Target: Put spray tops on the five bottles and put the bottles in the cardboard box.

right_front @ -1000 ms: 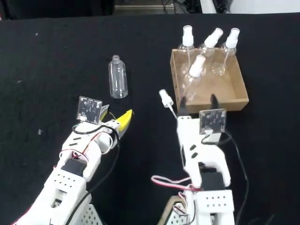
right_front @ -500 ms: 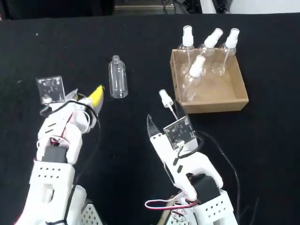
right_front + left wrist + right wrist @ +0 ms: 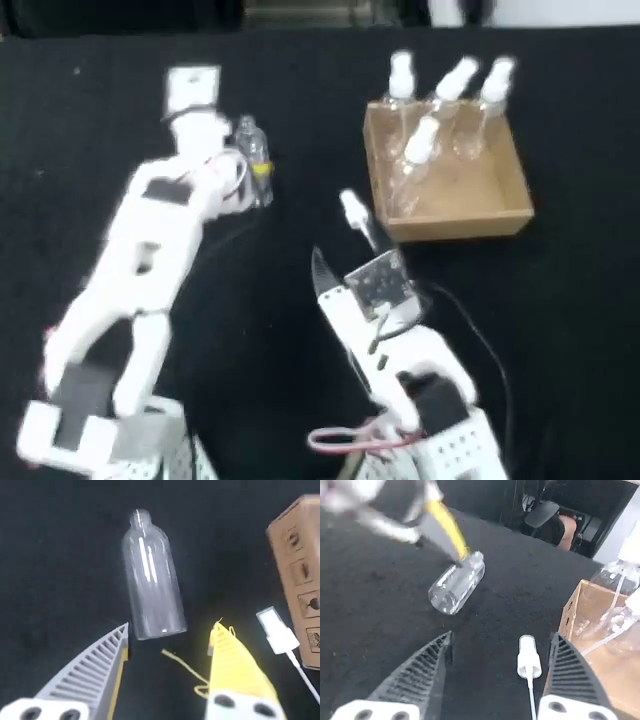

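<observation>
High view puts us on the last of the five bottles. Four capped bottles (image 3: 420,150) rest in the cardboard box (image 3: 455,222) at the far right, while the bare bottle (image 3: 248,138) lies on its side on the black table (image 3: 90,110), well left of the box. Our left gripper (image 3: 171,630) hangs at its base end, jaws spread and holding nothing. Our right gripper (image 3: 501,637) is likewise released, and the loose spray top (image 3: 528,661) lies ahead of it, just beside the box's near left corner. We judge the step to be picking up both parts. Next, the left jaws must close squarely on the bottle's body without rolling it, and the right jaws on the top's head, not its thin tube.
</observation>
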`<state>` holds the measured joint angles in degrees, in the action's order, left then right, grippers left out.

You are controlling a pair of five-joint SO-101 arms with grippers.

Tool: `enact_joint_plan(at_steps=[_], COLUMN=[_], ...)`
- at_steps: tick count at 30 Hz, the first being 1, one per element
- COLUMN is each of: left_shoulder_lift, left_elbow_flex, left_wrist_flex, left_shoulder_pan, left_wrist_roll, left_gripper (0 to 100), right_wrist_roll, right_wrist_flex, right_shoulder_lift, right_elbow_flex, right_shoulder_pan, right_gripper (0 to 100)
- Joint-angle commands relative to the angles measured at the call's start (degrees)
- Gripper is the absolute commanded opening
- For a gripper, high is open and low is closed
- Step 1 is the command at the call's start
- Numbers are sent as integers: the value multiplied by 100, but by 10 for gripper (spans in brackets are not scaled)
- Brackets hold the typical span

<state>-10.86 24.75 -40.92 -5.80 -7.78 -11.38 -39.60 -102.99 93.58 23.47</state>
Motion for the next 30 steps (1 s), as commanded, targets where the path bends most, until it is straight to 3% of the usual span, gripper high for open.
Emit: enact_joint_plan(at_steps=[1,7,13,19,23,30], left_shoulder_lift=[1451,1873,1925,2462,3103,4035], left_elbow_flex=[-2185,-3055,-3073,-3327,-3820,-4286], left_wrist_flex=[-756,-1679,-1292,-712,-738,-738], left_shoulder_pan=[-92,-40,505,488,479,444], left_wrist_roll=[44,44,44,70,79,281], left_gripper=[258,258,258,264,349,341], right_wrist_roll=[-264,-255,-255,-246,-255,-255], right_wrist_flex=[70,70,70,70,70,70], right_shoulder_lift=[-312,-312,-312,-312,-312,-312], right_elbow_flex=[4,-4,4,4,4,13], right_shoulder_pan=[44,44,44,44,44,44], right_gripper=[254,254,254,254,254,254])
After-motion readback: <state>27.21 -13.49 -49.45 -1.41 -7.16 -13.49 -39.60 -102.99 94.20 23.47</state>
